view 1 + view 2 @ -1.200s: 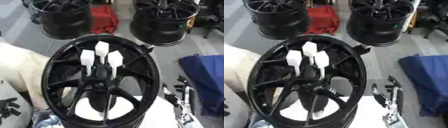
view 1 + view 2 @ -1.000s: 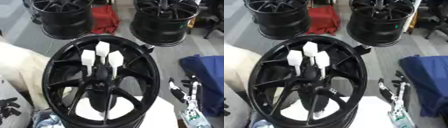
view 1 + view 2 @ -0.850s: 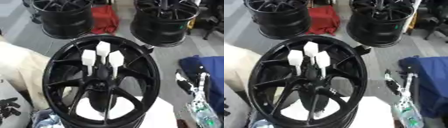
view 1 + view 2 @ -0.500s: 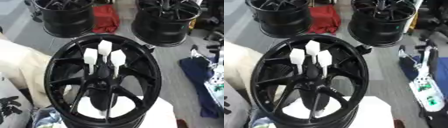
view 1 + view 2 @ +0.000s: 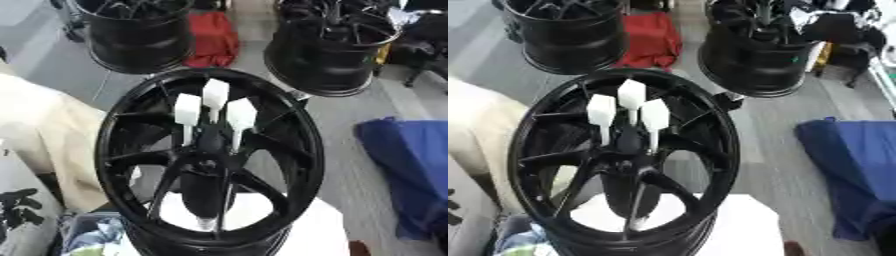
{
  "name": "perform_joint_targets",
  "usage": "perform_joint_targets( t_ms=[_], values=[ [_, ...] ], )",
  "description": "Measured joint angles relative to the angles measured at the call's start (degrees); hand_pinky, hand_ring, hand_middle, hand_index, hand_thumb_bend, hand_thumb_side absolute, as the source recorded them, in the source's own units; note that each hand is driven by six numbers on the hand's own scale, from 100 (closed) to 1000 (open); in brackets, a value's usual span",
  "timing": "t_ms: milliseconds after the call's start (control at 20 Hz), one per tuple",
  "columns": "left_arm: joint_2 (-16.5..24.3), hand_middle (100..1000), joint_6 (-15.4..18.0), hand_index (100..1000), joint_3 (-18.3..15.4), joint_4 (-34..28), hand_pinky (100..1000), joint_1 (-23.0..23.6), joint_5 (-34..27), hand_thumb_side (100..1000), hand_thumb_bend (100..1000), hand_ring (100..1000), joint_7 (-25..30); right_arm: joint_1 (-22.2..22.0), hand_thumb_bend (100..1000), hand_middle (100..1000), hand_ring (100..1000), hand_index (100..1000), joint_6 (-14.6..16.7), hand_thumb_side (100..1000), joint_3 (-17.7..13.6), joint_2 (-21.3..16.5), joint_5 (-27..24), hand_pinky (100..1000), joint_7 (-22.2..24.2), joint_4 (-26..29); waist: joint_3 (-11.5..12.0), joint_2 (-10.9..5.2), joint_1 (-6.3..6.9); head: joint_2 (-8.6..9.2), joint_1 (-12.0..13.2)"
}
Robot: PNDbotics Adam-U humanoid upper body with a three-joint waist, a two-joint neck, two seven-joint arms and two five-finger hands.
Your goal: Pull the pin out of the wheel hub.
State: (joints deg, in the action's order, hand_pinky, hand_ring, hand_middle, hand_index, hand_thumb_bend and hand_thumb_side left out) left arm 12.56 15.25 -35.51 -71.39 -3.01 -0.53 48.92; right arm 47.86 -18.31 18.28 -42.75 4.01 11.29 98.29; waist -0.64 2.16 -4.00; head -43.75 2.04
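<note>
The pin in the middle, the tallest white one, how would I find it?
Find the big black wheel nearest the camera. Three white pins stand near its hub. The middle pin reaches highest, with the left pin and right pin lower on either side.
</note>
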Motion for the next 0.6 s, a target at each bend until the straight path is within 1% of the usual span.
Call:
perform_joint_targets(
  t_ms=[150,300,350,450,600],
  values=[
    [0.2,576,-0.1,822,0.0,0.0,651,0.1,0.1,904,100,493,0.1,4.4,284,842,781,934,-2.8,167,3.8,-0.4,-5.0,763,8.5,3.6,0.0,-0.20,-0.18,-0.02,0.2],
    [0.2,576,-0.2,822,0.0,0.0,651,0.1,0.1,905,100,493,0.2,8.7,272,859,807,940,-6.4,167,7.6,0.3,-9.0,781,17.1,6.5,0.0,-0.44,-0.40,-0.02,0.2],
    [0.2,576,-0.3,822,0.0,-0.1,651,0.1,0.1,905,100,493,0.3,9.9,227,864,813,942,-7.7,199,8.8,0.8,-10.0,786,19.7,7.1,0.0,-0.48,-0.45,-0.02,0.2],
    [0.2,576,-0.3,823,0.0,-0.2,651,0.1,0.1,905,100,493,0.3,11.6,200,875,829,946,-10.0,258,10.8,1.9,-10.8,797,24.1,7.6,0.0,-0.54,-0.46,-0.02,0.2],
    [0.2,576,-0.4,824,0.1,-0.4,651,0.1,0.1,906,100,493,0.4,13.0,198,898,860,956,-12.0,267,13.4,3.5,-10.3,824,28.6,7.4,0.2,-0.56,-0.59,-0.03,0.2]
  ],
)
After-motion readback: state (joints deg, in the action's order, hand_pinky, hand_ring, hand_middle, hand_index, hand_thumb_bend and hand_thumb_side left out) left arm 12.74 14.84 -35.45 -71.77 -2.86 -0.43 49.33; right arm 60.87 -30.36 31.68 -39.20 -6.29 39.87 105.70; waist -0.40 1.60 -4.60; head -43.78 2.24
